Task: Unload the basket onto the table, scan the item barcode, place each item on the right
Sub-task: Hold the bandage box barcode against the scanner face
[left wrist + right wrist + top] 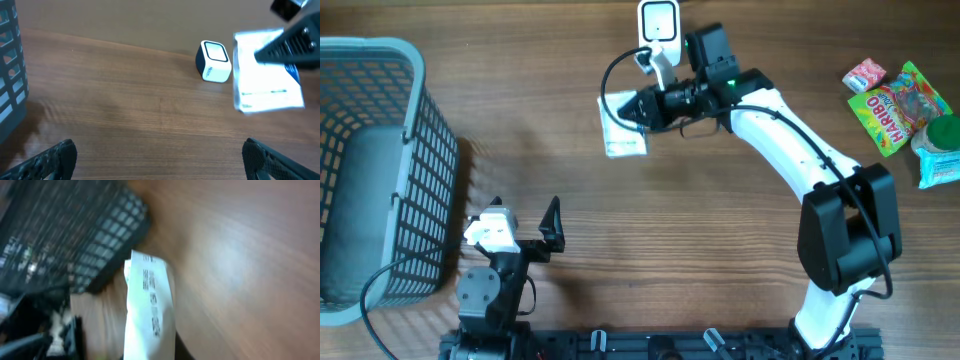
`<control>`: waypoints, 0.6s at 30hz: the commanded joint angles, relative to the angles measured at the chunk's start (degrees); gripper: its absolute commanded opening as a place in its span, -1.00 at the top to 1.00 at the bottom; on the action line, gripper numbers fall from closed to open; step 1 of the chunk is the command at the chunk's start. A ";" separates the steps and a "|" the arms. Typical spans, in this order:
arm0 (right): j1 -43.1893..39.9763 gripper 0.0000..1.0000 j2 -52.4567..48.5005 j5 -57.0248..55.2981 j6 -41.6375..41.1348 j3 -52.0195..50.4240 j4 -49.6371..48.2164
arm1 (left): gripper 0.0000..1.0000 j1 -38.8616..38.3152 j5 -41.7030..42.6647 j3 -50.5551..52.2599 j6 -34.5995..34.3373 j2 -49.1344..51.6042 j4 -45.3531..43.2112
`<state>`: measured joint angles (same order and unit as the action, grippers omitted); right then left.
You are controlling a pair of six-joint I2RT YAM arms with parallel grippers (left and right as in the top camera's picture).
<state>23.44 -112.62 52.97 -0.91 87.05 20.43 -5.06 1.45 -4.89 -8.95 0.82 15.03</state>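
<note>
The item is a flat white packet [622, 128] with dark print, and my right gripper [638, 108] is shut on its right edge, holding it just left of and below the scanner. The barcode scanner [659, 24] is a small white box with a dark side, standing at the far middle of the table. The left wrist view shows the scanner [215, 61] with the packet [267, 75] to its right. In the right wrist view the packet [150, 305] stands upright and blurred between the jaws. My left gripper [523, 212] is open and empty near the front left, as its own wrist view of the left gripper [160, 165] confirms.
A grey mesh basket [380, 170] fills the left side. At the far right lie a Haribo bag [900, 105], a small pink packet [865, 75] and a teal-topped pack [942, 150]. The basket [75, 235] also shows beyond the packet in the right wrist view.
</note>
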 commanded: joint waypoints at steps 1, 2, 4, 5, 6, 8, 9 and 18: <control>0.28 0.92 0.42 28.92 16.85 -0.31 -13.97 | -1.00 0.42 0.48 0.24 -0.52 -0.33 -0.09; 0.28 0.91 0.22 34.62 20.70 -0.33 -17.68 | -1.00 0.42 0.48 0.24 -0.52 -0.33 -0.09; 0.42 0.91 -0.26 39.91 30.93 -0.33 -21.09 | -1.00 0.42 0.48 0.24 -0.52 -0.33 -0.09; 0.87 0.91 -0.26 39.89 34.36 -0.33 -21.62 | -1.00 0.42 0.48 0.24 -0.52 -0.33 -0.09; 1.60 0.91 -0.26 39.89 40.26 -0.33 -22.45 | -1.00 0.42 0.48 0.24 -0.52 -0.33 -0.09; 2.84 0.91 -0.26 39.89 46.56 -0.33 -27.41 | -1.00 0.42 0.48 0.24 -0.52 -0.33 -0.09; 3.52 0.90 -0.26 39.89 46.84 -0.33 -32.26 | -1.00 0.42 0.48 0.24 -0.52 -0.33 -0.09; 5.75 0.91 0.02 39.89 26.86 -0.31 -41.88 | -1.00 0.42 0.48 0.24 -0.52 -0.33 -0.09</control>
<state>29.10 -112.60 89.36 37.12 86.41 -20.05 -5.06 1.45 -4.89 -8.97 0.84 15.05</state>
